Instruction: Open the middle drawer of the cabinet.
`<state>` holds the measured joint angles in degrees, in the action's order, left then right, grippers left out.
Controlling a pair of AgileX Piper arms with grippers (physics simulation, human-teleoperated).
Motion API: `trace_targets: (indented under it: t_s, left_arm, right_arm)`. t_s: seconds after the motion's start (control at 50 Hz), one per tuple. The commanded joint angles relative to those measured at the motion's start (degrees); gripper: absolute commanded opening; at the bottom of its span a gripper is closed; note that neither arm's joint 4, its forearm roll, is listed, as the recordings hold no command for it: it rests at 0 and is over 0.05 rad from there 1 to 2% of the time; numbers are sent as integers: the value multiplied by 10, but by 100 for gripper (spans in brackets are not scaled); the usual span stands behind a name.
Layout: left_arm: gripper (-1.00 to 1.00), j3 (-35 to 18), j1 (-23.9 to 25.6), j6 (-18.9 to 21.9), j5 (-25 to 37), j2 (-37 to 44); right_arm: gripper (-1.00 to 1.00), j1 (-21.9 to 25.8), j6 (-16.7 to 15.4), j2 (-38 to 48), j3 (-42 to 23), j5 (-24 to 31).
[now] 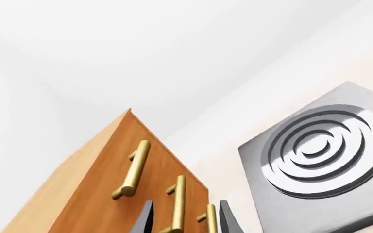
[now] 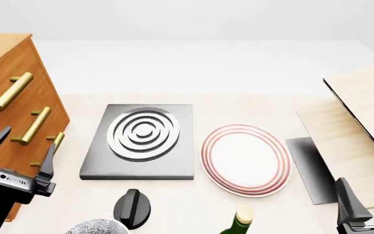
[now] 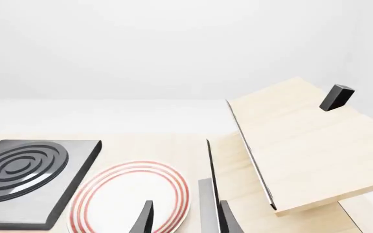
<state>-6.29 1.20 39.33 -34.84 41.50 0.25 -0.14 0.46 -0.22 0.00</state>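
Observation:
The cabinet stands at the table's left edge, tall and orange-brown, with three stacked brass bar handles. The middle drawer looks flush with the other fronts; its handle is the second bar. My left gripper hovers open just in front of the lower handles, apart from them. In the left wrist view the cabinet fills the lower part, and the middle handle shows between the left gripper's spread fingers. My right gripper stays open and holds nothing at the near right, seen again as the right gripper.
A grey square slab with raised rings lies right of the cabinet, then a red-rimmed white plate. A pale tilted wood board over a dark mat fills the right. A black knob, a bottle top and a speckled object sit near.

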Motion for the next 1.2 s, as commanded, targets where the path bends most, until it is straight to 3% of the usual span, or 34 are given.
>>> trace_targets:
  t_s: [0.02,0.08,0.24,0.26,0.28,0.48,0.98,1.2]
  left_arm:
    - [100,9,-11,34,-83,80]
    - [100,22,-23,65,-139,117]
    - [100,40,-27,90,-207,181]
    - [100,57,-24,117,-264,207]
    - [100,59,-25,121,-277,218]
    - [100,62,-27,149,-344,280]
    - [100,45,-46,221,-351,301]
    - [100,28,-54,232,-351,326]
  right_arm:
    - [100,0,0,-1,0,0]
    - [100,0,1,-1,0,0]
    - [100,0,0,-1,0,0]
    - [100,0,0,-1,0,0]
    - [100,-1,0,-1,0,0]
    - [100,0,1,-1,0,0]
    - [100,0,0,-1,0,0]
    - [100,0,0,-1,0,0]
